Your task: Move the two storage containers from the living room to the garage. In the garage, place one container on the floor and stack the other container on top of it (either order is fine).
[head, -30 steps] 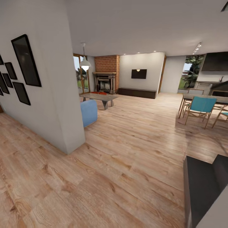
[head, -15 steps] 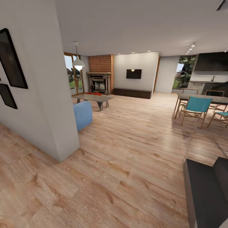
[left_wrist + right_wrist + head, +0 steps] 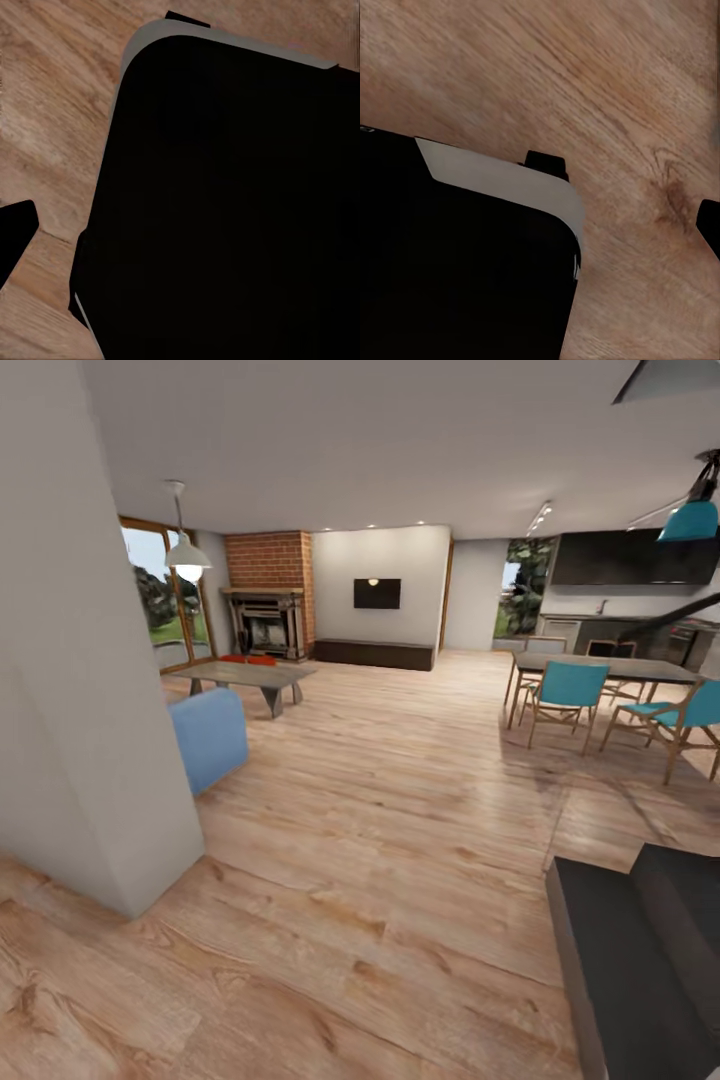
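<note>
Wide wood floor (image 3: pixel 400 810) open ahead of me, straight toward fireplace (image 3: pixel 265 622). White wall corner (image 3: pixel 90 760) blocks my near left. Blue seat (image 3: pixel 210 735) just beyond wall corner, low table (image 3: pixel 245 675) between it and fireplace. Dining table with teal chairs (image 3: pixel 565 695) well right of fireplace. Dark unit (image 3: pixel 640 950) near right.

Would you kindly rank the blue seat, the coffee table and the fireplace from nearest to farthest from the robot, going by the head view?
1. Blue seat: nearest, at the left, just past the white wall corner.
2. Coffee table: behind the seat, further into the living room.
3. Fireplace: farthest, against the brick back wall, left of the wall television.
</note>
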Robot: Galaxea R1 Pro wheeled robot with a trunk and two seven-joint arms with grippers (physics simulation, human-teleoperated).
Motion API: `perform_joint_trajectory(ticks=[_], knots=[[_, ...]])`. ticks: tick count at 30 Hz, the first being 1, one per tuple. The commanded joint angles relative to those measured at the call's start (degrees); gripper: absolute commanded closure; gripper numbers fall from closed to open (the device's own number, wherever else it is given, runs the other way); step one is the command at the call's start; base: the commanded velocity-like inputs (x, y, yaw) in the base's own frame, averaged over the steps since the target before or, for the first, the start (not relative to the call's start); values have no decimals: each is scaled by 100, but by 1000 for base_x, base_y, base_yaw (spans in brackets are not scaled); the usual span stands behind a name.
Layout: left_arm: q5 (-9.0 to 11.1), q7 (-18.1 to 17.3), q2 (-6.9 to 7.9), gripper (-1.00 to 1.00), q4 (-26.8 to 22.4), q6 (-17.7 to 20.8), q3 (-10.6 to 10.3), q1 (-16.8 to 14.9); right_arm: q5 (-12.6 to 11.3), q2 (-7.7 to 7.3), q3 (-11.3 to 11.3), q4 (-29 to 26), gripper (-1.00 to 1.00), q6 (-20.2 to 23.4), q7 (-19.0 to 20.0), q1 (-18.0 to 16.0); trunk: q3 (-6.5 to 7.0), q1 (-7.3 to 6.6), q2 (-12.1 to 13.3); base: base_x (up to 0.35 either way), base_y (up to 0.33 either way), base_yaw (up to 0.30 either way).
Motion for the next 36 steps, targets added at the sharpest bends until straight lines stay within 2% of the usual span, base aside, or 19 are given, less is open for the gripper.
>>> perform_joint_trajectory(ticks=[1,21,36], knots=[[19,5,0,-100,-1,-12,1,-1,-47,4,50,16,-100,-30,-13,-7,-6,3,-3,323,107,-184],[28,5,0,-100,-1,26,1,-1,-38,4,58,16,-100,-29,-13,-7,-6,3,-3,323,103,-18],[26,11,8,-100,-1,18,1,-1,-62,16,56,16,-100,-20,-56,-7,-6,3,-3,324,8,0]])
